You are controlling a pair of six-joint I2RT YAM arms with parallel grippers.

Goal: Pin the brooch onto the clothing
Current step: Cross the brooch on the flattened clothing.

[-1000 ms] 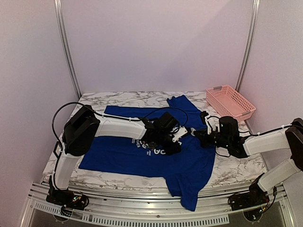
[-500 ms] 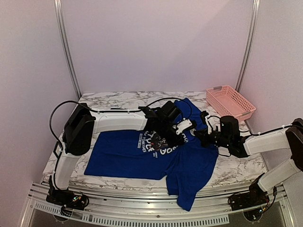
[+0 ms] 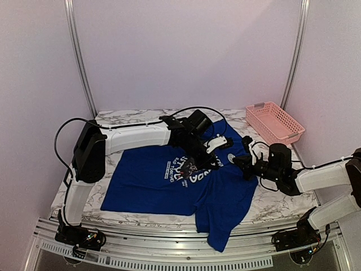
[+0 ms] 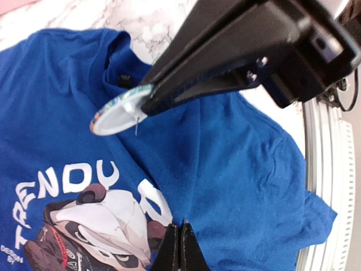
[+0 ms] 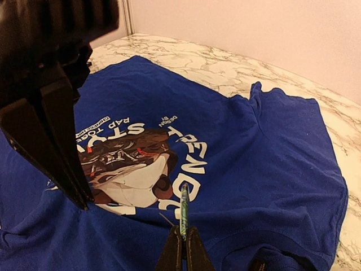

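brooch [image 5: 184, 209] edge-on, petals hidden, T-shirt [image 4: 237, 169] cut off below

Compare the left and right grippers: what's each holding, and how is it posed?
Left gripper is shut on the shirt, tips down in the fabric beside the print; right gripper is shut on the brooch, held above the fabric. Left points steeply down; right reaches in flatter from the side. Both are closed, over the shirt's chest.

high rear overview, close wrist views, t-shirt [image 3: 146, 180] shared
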